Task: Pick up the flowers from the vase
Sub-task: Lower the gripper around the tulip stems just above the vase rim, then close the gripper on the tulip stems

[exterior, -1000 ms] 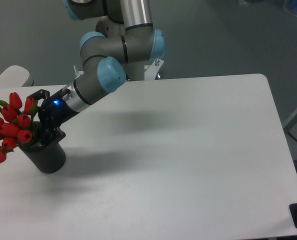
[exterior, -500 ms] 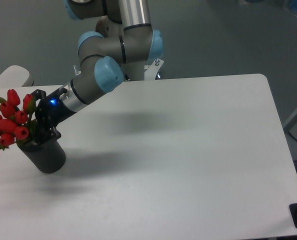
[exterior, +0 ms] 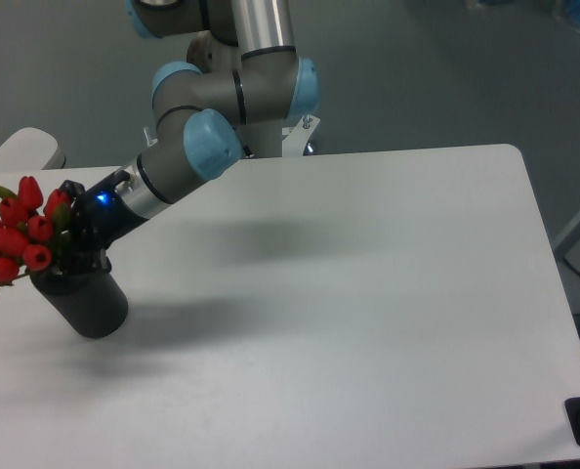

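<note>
The flowers [exterior: 19, 234], a bunch of red tulip buds with green leaves, lean left out of the mouth of the dark vase [exterior: 87, 303] at the table's left edge. My gripper [exterior: 67, 256] sits right at the vase's mouth, its black fingers closed around the stems just under the buds. The stems' lower ends are hidden by the fingers and the vase. The vase stands on the table, tilted slightly to the left.
The white table [exterior: 349, 293] stretches to the right of the vase. A pale rounded object [exterior: 21, 149] shows at the far left behind the table. My arm [exterior: 187, 147] reaches in from the back over the table's left part.
My gripper has moved slightly left with the bunch. The flowers have risen a little and shifted left, and the fingers have closed in on the stems.
</note>
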Robot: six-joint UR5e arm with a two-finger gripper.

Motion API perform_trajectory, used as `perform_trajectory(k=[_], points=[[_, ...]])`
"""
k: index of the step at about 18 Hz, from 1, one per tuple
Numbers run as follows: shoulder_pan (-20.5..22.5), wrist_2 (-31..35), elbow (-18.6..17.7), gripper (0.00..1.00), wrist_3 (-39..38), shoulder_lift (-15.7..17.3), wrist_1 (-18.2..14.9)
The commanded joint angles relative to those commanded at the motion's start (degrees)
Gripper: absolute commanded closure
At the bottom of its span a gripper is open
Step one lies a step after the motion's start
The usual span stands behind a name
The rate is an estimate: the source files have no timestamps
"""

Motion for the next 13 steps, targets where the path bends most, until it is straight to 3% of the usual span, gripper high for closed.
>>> perform_trajectory(k=[5, 13], points=[[0.17, 0.09, -0.09, 0.62, -0.09, 0.26, 0.00], [1.14, -3.25, 0.70, 0.63, -3.15, 2.28, 0.00]])
